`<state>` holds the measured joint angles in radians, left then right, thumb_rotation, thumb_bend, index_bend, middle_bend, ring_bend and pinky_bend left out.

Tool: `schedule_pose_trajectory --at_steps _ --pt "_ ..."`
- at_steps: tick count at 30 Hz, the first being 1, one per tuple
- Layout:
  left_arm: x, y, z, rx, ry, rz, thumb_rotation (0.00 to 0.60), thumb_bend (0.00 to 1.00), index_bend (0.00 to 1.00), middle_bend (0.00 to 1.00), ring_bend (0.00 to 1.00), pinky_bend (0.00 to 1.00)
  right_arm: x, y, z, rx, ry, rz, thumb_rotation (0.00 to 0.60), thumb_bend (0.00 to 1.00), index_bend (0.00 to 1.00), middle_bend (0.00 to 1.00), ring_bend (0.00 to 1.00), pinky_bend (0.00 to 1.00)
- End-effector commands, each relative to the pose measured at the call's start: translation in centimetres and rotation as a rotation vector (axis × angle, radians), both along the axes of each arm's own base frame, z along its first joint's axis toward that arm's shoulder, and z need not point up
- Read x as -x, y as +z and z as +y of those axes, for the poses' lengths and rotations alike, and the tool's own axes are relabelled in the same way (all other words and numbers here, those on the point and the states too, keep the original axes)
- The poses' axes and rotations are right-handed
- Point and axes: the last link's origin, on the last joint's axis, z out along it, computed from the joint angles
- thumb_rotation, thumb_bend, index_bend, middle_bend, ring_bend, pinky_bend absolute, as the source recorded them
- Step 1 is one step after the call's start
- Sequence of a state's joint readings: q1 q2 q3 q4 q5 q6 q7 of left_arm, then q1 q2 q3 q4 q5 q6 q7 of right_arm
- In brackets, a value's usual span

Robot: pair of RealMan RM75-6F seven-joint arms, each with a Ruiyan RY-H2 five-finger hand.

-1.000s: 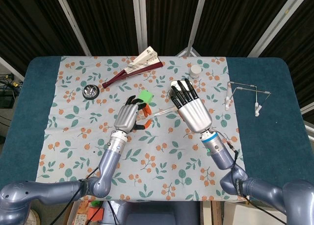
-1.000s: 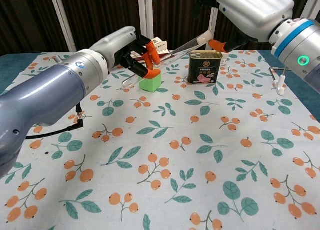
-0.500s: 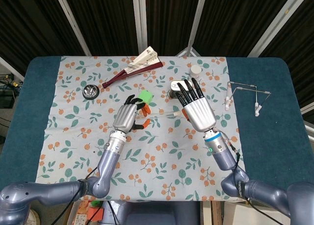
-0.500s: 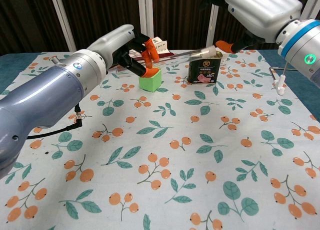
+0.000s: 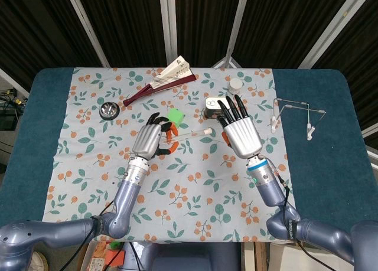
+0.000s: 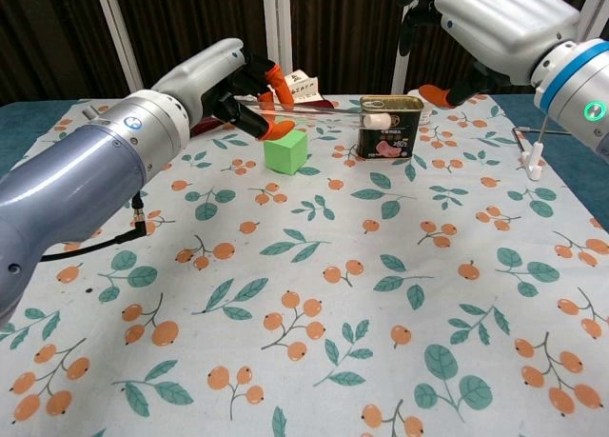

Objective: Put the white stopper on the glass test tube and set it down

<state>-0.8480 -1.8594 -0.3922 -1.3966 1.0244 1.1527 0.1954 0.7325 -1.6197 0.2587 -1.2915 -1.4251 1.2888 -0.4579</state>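
Note:
The glass test tube [image 5: 190,131] lies nearly level above the cloth, with the white stopper [image 5: 208,130] seated on its right end. My left hand [image 5: 150,140] pinches the tube's left end between orange-tipped fingers. In the chest view the tube [image 6: 314,111] runs from my left hand [image 6: 224,80] toward the can, and the stopper [image 6: 378,121] shows just in front of the can. My right hand [image 5: 239,129] hovers to the right of the stopper with fingers spread, apart from the tube and holding nothing; the chest view shows that hand [image 6: 485,23] high at the upper right.
A green cube [image 5: 175,116] sits just behind the tube, and a meat can [image 6: 390,128] stands beside the stopper end. A wire rack [image 5: 295,114] is at the right, a folded fan [image 5: 162,82] and a white jar [image 5: 235,84] at the back, a small metal bowl [image 5: 108,110] at the left.
My right hand let go of the stopper end and drew back to the right. The tube swung level, held by my left hand alone, which shifted slightly left.

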Motion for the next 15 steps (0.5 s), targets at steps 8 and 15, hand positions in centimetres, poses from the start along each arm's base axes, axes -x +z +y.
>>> schedule_pose_trajectory --at_steps 8,15 --pt "0.5 -0.1 -0.1 0.002 0.006 0.002 0.600 0.56 0.63 0.68 0.22 0.09 0.5 0.1 0.0 0.000 -0.015 0.004 0.600 0.38 0.41 0.15 0.01 0.02" --pt "1.2 -0.2 -0.3 0.004 0.011 0.010 0.600 0.56 0.63 0.68 0.23 0.09 0.9 0.2 -0.2 0.007 -0.026 0.008 0.600 0.38 0.41 0.15 0.01 0.02"
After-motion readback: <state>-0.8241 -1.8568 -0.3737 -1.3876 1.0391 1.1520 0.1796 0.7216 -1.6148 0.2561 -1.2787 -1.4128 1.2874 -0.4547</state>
